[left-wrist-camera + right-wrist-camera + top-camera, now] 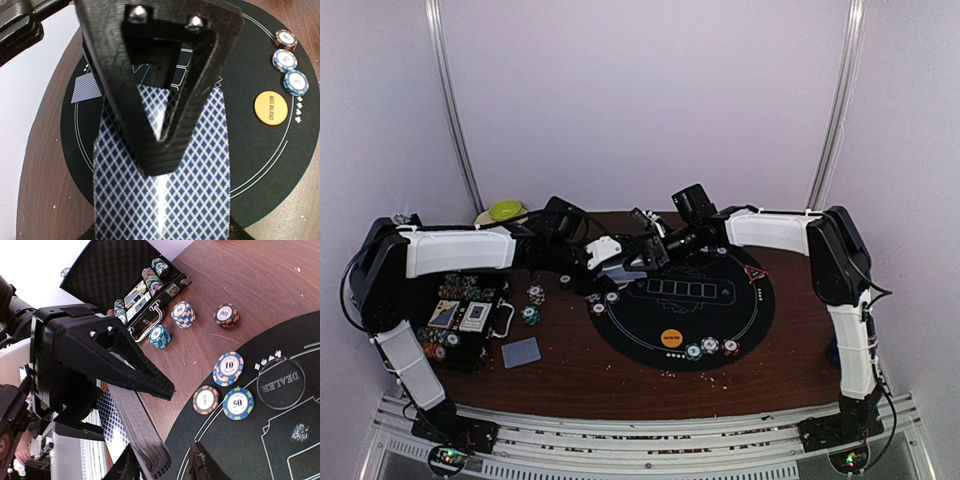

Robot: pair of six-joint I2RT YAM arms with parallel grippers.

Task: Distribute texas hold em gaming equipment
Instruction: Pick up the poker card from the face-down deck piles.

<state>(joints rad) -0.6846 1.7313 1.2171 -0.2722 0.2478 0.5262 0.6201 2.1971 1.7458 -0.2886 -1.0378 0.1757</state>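
The left gripper (161,150) pinches the light, slick, bendy cards (195,200); the right gripper (164,466), fingers apart, should take the edge between them.

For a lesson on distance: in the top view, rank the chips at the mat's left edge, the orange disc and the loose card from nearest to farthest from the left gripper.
From the left gripper:
1. Chips, left edge of the mat.
2. Orange disc, near side of the mat.
3. Loose card, on the wood, left.
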